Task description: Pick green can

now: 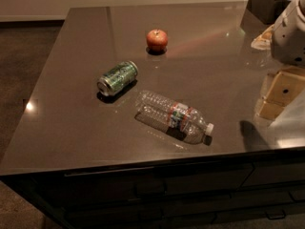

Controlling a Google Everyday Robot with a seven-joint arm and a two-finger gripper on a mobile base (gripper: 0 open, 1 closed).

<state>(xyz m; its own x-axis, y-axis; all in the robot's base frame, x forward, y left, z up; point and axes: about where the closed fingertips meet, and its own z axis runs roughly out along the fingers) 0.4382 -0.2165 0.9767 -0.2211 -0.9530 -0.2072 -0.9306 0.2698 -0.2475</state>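
Note:
The green can (117, 78) lies on its side on the dark tabletop (71, 128), left of centre, its silver end facing the front left. My gripper (280, 95) hangs at the right edge of the view, under the white arm (290, 30). It is above the table's right side, far to the right of the can and not touching it.
A clear plastic water bottle (174, 116) with a white cap lies on its side just right and in front of the can. A red apple (157, 39) stands behind the can. Dark containers (267, 4) stand at the back right corner. Drawers (152, 187) run below the front edge.

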